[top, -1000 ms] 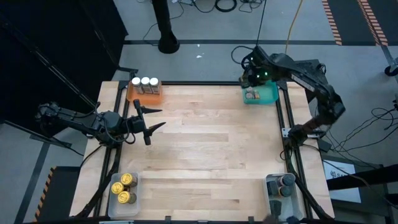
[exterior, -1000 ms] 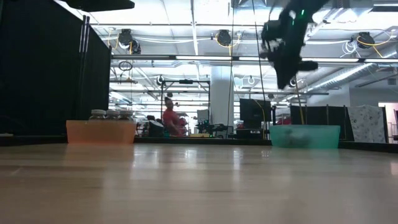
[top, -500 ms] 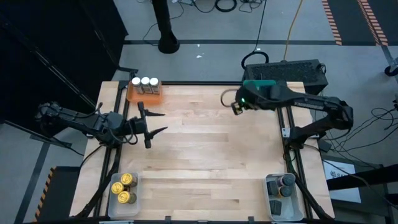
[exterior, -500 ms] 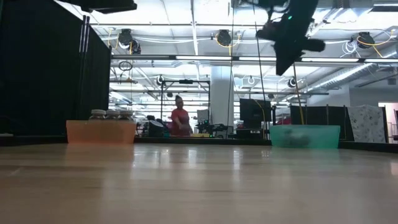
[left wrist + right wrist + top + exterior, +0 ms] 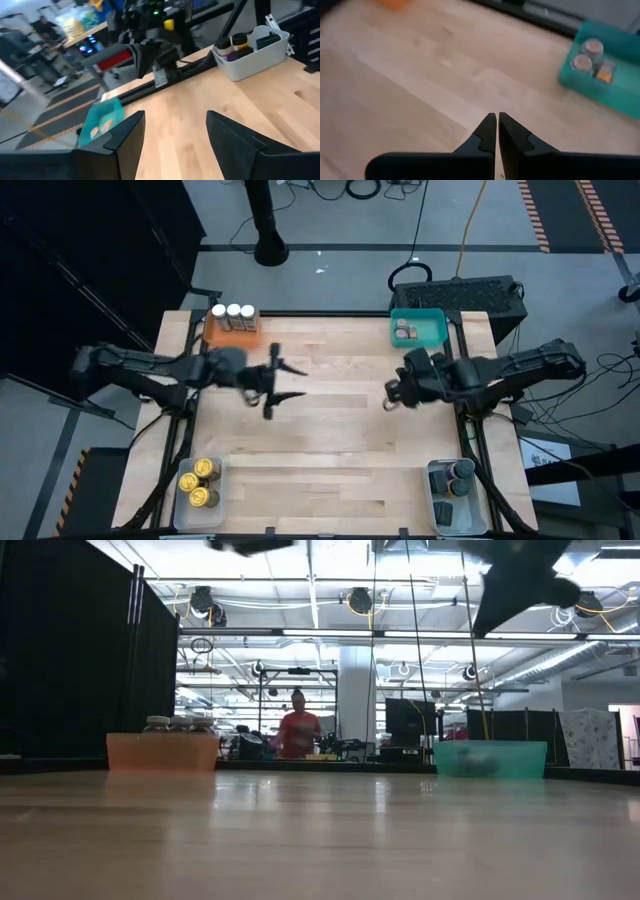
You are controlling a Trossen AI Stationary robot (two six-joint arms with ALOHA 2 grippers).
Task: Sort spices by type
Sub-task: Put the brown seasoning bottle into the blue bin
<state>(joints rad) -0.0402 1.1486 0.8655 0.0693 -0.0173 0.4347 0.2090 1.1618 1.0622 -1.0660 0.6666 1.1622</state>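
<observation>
**Spice jars in four corner trays, both grippers empty over the table**

Seen from above, nearest, at seven o'clock: yellow-lidded jars (image 5: 199, 483) in a clear tray (image 5: 180, 515). At five o'clock: dark and grey-lidded jars (image 5: 457, 475) in another clear tray (image 5: 436, 513). Mid-table, at nine o'clock: left gripper (image 5: 278, 383), fingers spread, holding nothing. At three o'clock: right gripper (image 5: 391, 393), fingers pressed together, empty. Farthest, at eleven o'clock: white-topped jars (image 5: 233, 311) in the orange tray (image 5: 232, 335). At one o'clock: brownish jars (image 5: 404, 331) in the teal tray (image 5: 432, 326).
</observation>
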